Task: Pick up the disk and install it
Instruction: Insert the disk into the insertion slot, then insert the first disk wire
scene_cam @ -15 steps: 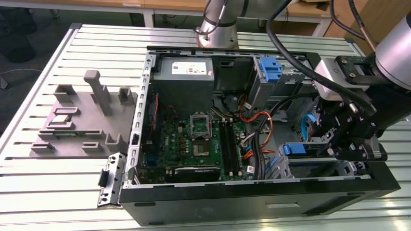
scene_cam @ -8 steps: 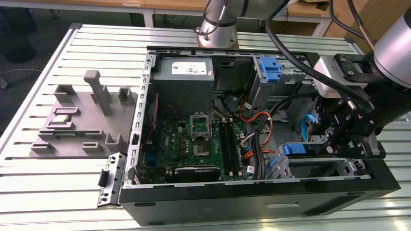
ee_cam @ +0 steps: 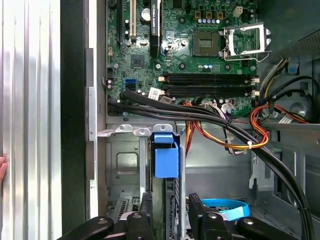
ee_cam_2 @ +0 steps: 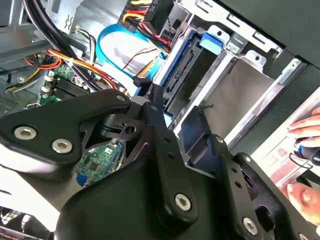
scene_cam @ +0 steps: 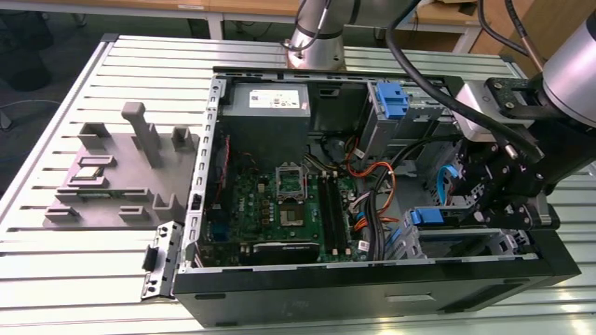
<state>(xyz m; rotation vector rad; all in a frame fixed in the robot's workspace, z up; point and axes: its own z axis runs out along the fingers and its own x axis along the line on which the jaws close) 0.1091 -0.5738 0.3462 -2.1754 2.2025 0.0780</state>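
Exterior view overlooks the case [scene_cam: 373, 296]; both wrist views sit close, seemingly inside.

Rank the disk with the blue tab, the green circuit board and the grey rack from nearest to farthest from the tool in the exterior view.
1. The disk, beside the tool, at the exterior view's right.
2. The green circuit board, in the middle of the case.
3. The grey rack, on the table, exterior view's left.

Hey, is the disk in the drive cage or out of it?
In, at least partly: the disk sits on edge between the drive cage's metal walls. Fully seated: cannot tell.
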